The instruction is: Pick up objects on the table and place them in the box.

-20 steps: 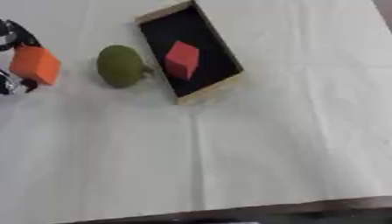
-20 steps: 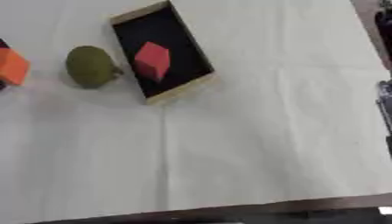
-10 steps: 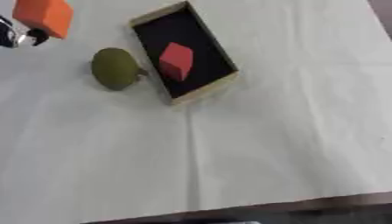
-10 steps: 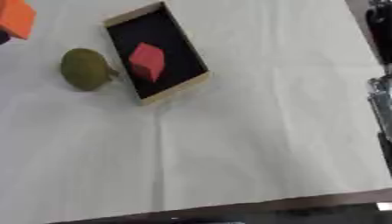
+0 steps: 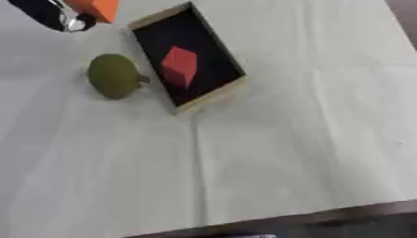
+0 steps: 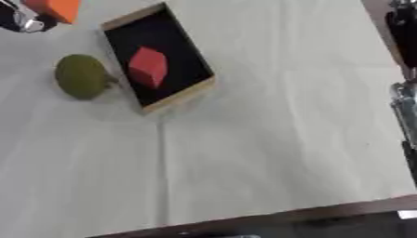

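My left hand [image 5: 50,14] is at the top left, shut on an orange block [image 5: 96,6] that it holds in the air just beyond the box's far left corner. The box [image 5: 210,96] is a shallow tray with a wooden rim and a black inside, lying askew. A red block [image 5: 179,67] lies inside it. A round olive-green fruit [image 5: 112,76] sits on the cloth just left of the box. Dark and silver parts of my right hand [image 6: 402,100] show at the right edge of the right eye view, away from the objects.
A pale cloth [image 5: 285,153] covers the table. Its front edge [image 5: 326,217] runs along the bottom of the view, with dark floor below it. The cloth stretches bare to the right of the box and in front of it.
My left hand has carried the orange block up off the table and to the right, from beside the green fruit to near the box's far corner. The fruit and red block stayed put.
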Robot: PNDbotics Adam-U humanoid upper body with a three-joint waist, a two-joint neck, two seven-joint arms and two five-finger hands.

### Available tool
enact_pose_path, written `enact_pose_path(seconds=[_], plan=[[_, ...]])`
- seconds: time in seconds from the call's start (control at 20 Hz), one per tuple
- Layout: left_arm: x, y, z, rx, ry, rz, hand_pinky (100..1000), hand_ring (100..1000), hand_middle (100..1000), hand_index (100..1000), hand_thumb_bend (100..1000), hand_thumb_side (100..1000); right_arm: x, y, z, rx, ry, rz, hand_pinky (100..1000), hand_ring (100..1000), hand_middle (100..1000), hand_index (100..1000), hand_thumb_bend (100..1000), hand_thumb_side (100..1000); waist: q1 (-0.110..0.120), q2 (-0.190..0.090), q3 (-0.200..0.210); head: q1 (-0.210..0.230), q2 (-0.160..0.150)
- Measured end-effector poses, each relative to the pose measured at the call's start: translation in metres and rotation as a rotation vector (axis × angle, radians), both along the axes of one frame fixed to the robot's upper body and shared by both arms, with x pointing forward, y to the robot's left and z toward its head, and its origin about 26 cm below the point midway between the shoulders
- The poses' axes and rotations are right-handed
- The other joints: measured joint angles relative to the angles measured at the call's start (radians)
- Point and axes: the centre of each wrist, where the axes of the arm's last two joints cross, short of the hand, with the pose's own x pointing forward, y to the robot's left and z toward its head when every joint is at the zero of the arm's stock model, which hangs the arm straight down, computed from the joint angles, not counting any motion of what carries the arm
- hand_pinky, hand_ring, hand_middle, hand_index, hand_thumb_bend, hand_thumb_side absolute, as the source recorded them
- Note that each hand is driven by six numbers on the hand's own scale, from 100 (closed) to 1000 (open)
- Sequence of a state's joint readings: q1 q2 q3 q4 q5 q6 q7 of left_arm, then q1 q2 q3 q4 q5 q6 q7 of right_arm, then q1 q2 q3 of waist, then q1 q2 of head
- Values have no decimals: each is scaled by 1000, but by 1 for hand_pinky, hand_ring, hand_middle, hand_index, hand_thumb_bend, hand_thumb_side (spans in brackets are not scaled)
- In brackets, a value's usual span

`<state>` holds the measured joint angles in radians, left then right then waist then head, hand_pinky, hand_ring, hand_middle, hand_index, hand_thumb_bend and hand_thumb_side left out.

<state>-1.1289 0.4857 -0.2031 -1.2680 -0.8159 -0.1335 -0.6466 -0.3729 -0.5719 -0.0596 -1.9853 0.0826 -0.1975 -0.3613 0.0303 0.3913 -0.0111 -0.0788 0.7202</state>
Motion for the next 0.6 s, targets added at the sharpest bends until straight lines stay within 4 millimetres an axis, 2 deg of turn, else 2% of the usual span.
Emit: enact_pose_path(seconds=[0.6], plan=[[29,-26,-28,-14,-5,53,750,630,537,685,275,100,2,6,7,-4,-16,38,855,786,776,888,100,665,4,29,-36,28,-29]])
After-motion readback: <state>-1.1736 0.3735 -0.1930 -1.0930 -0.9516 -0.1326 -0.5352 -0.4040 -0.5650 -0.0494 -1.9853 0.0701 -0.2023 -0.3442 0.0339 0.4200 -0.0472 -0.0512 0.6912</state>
